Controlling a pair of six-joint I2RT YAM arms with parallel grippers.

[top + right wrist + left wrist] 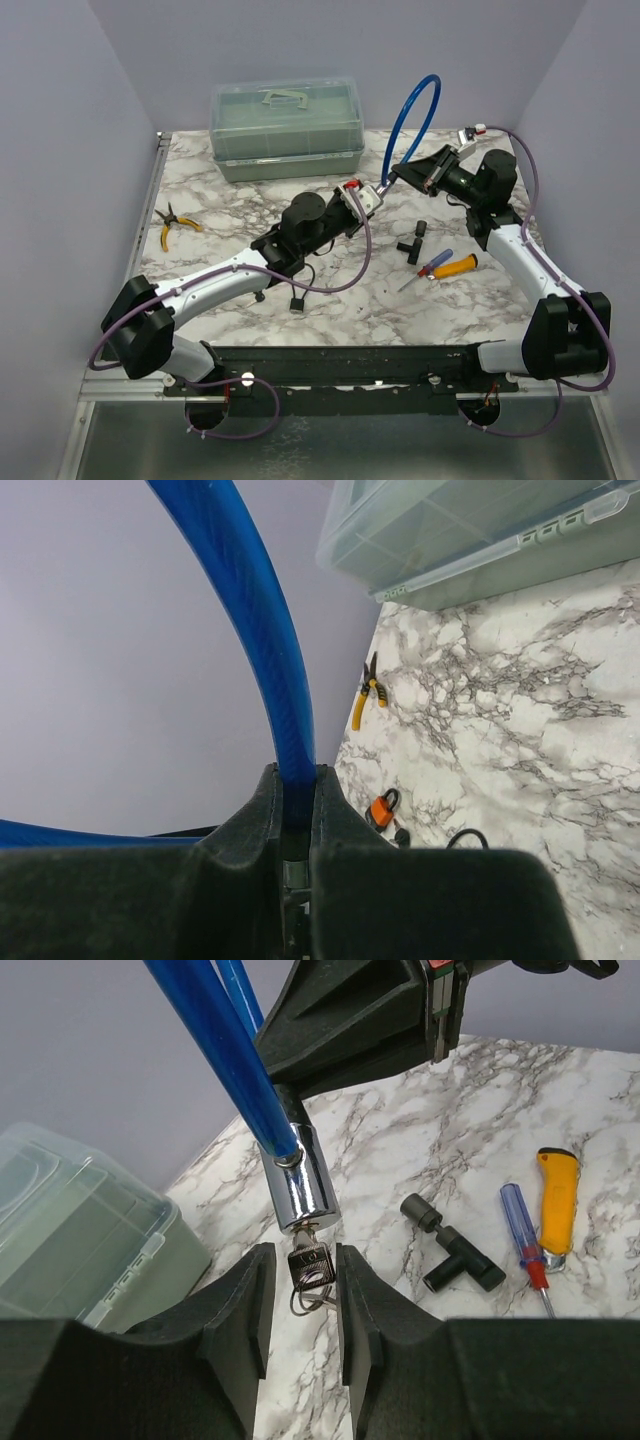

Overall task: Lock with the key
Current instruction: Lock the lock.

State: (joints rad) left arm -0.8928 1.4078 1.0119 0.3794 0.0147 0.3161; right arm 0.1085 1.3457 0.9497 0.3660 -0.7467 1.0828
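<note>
The blue cable lock (pixel 215 1030), a glossy plastic-sheathed loop, is held above the marble-patterned table (pixel 480 1120), its cable clamped between the matte black fingers of the right gripper (pixel 297 800). A small silver key (pixel 310 1263) on a wire ring is seated in the lower end of its polished chrome cylinder (pixel 303 1185). The key is flanked by the left gripper (pixel 300 1300), whose blocky fingers are set apart, just beside it on either side.

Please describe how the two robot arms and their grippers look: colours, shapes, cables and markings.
Both the left arm and the right arm have white curved shells between bulky black joints. A thin purple cable loops along each. The left gripper and the right gripper each have two thick matte black fingers. I can read no markings.
</note>
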